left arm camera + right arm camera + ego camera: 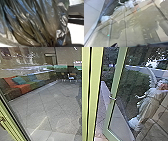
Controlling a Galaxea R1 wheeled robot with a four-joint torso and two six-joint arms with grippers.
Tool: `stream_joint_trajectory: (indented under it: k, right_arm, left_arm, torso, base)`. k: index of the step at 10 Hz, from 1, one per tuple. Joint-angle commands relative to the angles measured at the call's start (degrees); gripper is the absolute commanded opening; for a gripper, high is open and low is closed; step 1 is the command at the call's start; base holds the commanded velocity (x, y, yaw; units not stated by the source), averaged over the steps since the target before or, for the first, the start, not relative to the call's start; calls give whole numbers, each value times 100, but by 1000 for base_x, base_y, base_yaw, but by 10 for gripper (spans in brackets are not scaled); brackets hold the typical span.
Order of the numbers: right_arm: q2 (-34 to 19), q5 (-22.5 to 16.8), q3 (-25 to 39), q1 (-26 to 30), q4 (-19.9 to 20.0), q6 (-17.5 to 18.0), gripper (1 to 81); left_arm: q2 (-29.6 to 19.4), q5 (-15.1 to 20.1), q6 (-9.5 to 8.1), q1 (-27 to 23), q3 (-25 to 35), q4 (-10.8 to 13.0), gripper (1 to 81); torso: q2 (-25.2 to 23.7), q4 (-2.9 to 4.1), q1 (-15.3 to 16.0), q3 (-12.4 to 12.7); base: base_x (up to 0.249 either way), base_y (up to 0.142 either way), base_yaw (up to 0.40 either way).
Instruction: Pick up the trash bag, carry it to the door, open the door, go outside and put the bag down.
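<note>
Gleaming right up close at the left wrist camera, here's the trash bag [37, 23], dark and shiny, its plastic drawn into long folds! I'd judge it's in the left gripper's charge, but how far that gripper is open, and whether it truly has the bag, I can't tell. Over on the right wrist view, it's glass [134, 32], close in, with reflections swimming across it. The right gripper? Can't tell how far open, and no grip on anything can be made out.

Now outward: a pale green-yellow post [85, 92] stands upright mid-view, and to its right, the door [116, 77], swung ajar at an angle, its handle [112, 98] on the frame. Between post and door, a slice of pinkish paving [99, 117]. Beyond the glass there's a white statue, and behind it a dark hedge [133, 82]. Way off to the left, a long seat [22, 88] with bright colours; seen through glass or mirrored in it, I can't say.

So, by my reading, we're at the door-opening stage, bag not set down. The move calls for easing the door wider, steadily, keeping the bag clear of frame and handle: thin plastic could snag there!
</note>
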Motion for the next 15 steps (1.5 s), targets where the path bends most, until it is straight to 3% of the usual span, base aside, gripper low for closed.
stream_joint_trajectory:
  k: [1, 3, 9, 11, 12, 15]
  right_arm:
    - [-87, 238, -538, 734, -674, 59, 811]
    - [185, 712, -1161, 883, -938, 76, 811]
    - [801, 1284, -2489, 1006, -1035, 85, 811]
    - [828, 1328, -2605, 962, -930, 85, 811]
    - [792, 1267, -2447, 893, -579, 94, 811]
    - [556, 705, -1394, 383, 1396, 94, 811]
  left_arm:
    - [13, 530, 13, -160, 41, -47, 10]
    - [31, 530, -4, -151, 41, -47, 10]
    - [66, 530, -5, -125, 41, -47, 10]
    - [66, 530, -5, -108, 41, -38, 10]
    - [83, 530, 4, -116, 41, -30, 10]
    - [75, 530, 30, -116, 41, 14, 10]
  torso:
    - [-2, 0, -2, 0]
    - [0, 0, 0, 0]
    - [-2, 0, 0, 0]
    - [-2, 0, -5, 0]
    - [-2, 0, -2, 0]
    - [-2, 0, -2, 0]
  base:
    - [0, 0, 0]
    - [0, 0, 0]
    - [0, 0, 0]
    - [0, 0, 0]
    - [0, 0, 0]
    - [0, 0, 0]
